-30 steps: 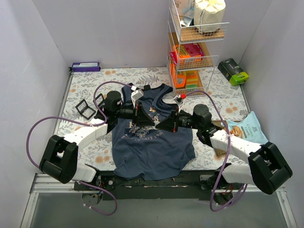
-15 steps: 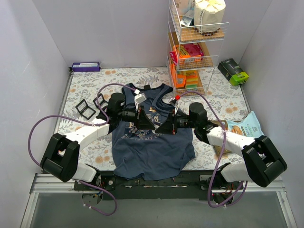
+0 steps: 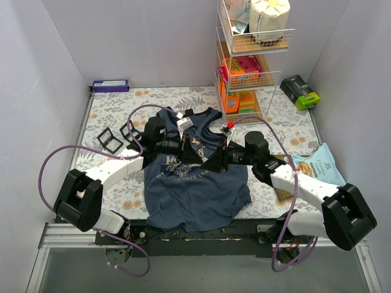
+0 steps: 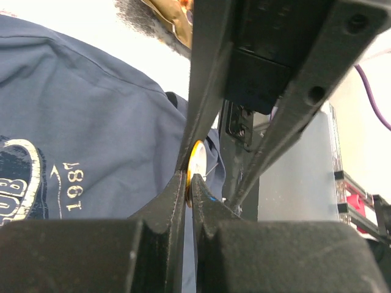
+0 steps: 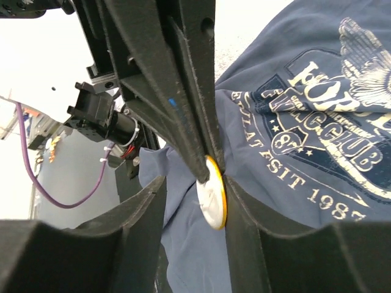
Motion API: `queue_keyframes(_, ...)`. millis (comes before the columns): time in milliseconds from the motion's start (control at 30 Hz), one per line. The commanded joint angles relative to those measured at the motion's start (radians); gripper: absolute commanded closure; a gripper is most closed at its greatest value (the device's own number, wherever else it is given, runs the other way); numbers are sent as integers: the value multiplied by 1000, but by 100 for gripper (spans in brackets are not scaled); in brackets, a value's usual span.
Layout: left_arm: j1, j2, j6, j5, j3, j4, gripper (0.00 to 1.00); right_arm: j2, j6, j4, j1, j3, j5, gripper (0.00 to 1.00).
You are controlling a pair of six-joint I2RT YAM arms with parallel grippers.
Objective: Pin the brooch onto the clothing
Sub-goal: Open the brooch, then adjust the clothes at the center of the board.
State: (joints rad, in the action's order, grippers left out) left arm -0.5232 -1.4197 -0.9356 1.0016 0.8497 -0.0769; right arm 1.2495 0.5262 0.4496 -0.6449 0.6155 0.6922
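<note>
The clothing (image 3: pixel 195 195), a navy tank top with a pale chest print (image 5: pixel 330 128), lies flat on the table between the two arms. The brooch (image 5: pixel 212 194), a round disc with a yellow rim and white back, hangs well above the cloth. My left gripper (image 4: pixel 188 183) is shut on the brooch (image 4: pixel 195 160), pinching its upper edge. My right gripper (image 5: pixel 192 183) is open: the disc stands between its jaws, close against the right finger (image 5: pixel 250 232) and clear of the left finger (image 5: pixel 137 226). In the top view the two grippers meet over the chest print (image 3: pixel 204 159) and hide the brooch.
A wire shelf rack (image 3: pixel 247 61) with boxes stands at the back right. A green box (image 3: pixel 300 91) and a snack bag (image 3: pixel 319 166) lie at the right. Black frames (image 3: pixel 111 140) lie left of the top, and a purple box (image 3: pixel 110 85) sits at the back wall.
My right gripper's jaws have opened off the brooch. The left gripper stays shut on it and has shifted slightly right.
</note>
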Motion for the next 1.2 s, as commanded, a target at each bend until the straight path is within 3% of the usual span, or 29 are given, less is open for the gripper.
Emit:
queue_keyframes(0,31,24,-11,-124,9,15,100,-96,-98,-107,-1,56,-68,49)
queue_keyframes(333,58,50,-12,-322,8,55,100,-196,-207,-285,65,110,-230,43)
queue_keyframes(500,104,62,-54,-399,-9,34,100,-73,-276,-477,125,243,-426,41)
queue_keyframes(700,178,-14,-126,-387,-17,-50,100,111,-376,-538,166,367,-548,41)
queue_keyframes(933,242,-168,-170,-322,60,-101,100,356,-448,-551,205,469,-528,41)
queue_keyframes(1167,247,-297,-170,-339,106,-172,100,439,-442,-480,231,486,-525,42)
